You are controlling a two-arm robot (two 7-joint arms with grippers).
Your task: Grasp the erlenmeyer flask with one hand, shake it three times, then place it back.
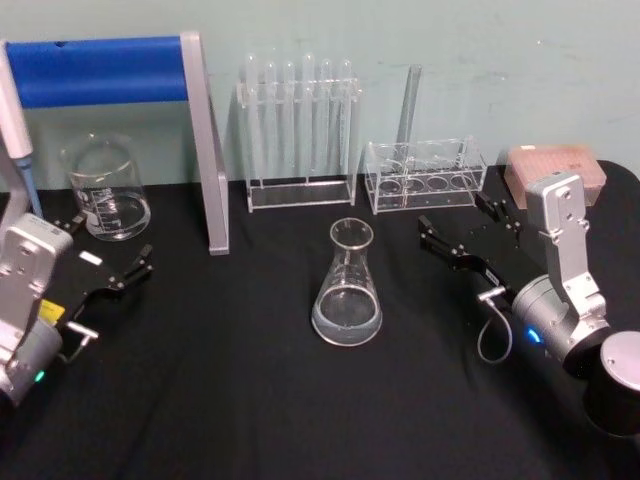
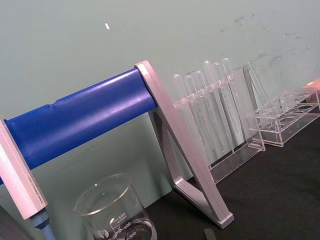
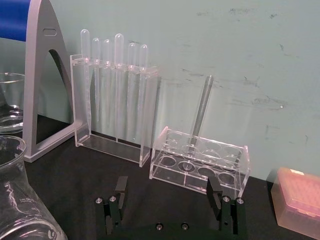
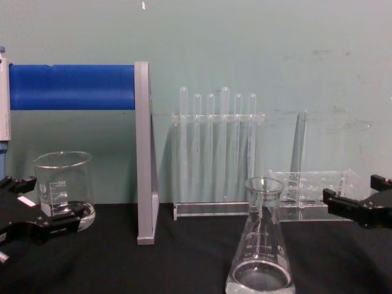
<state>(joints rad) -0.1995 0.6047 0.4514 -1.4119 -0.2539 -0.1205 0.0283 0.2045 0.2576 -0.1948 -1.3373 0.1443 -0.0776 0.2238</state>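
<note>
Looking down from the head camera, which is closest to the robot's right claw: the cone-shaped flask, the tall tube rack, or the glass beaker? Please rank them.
From the right end effector:
1. Erlenmeyer flask, centre of the table, just to its left.
2. Tall test tube rack, at the back wall.
3. Beaker, far left.

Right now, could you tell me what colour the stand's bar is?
The bar is blue, clearest in the chest view.

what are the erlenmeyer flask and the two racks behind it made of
The erlenmeyer flask looks like clear glass: glossy, see-through, printed white graduations. The tall test tube rack and the low rack look like clear acrylic, judging by flat transparent panels with bright edges, though that is uncertain.
</note>
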